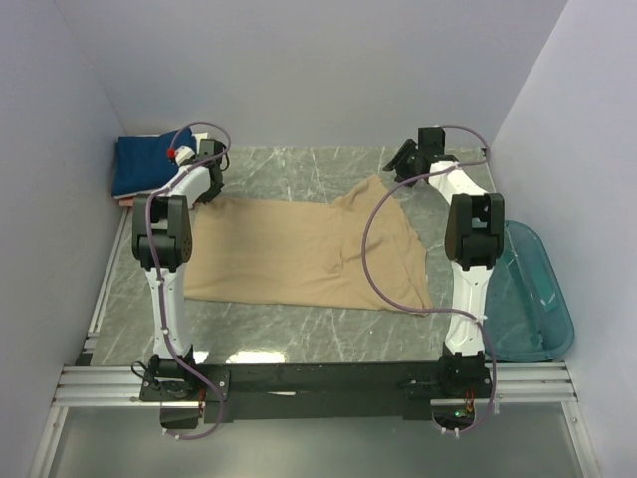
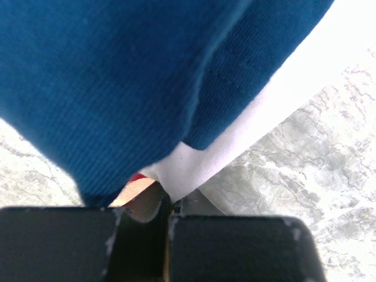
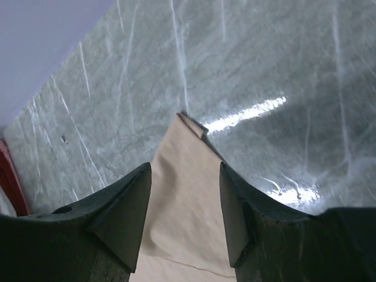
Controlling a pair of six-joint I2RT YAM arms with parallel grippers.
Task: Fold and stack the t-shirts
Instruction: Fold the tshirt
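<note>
A tan t-shirt (image 1: 299, 254) lies spread flat on the marble table. My left gripper (image 1: 206, 189) is at its far left corner, jaws shut, with a bit of tan cloth (image 2: 138, 191) pinched at the tips (image 2: 166, 205). Just past it is the stack of folded t-shirts, navy (image 2: 117, 76) on top of white (image 2: 235, 135), with a red sliver (image 2: 138, 176) below. My right gripper (image 1: 403, 164) is open above the shirt's far right corner; a strip of tan cloth (image 3: 182, 176) shows between its spread fingers (image 3: 126, 217).
The folded stack (image 1: 149, 164) sits in the back left corner against the wall. A teal plastic tub (image 1: 537, 299) stands at the table's right edge beside the right arm. Walls close in on three sides.
</note>
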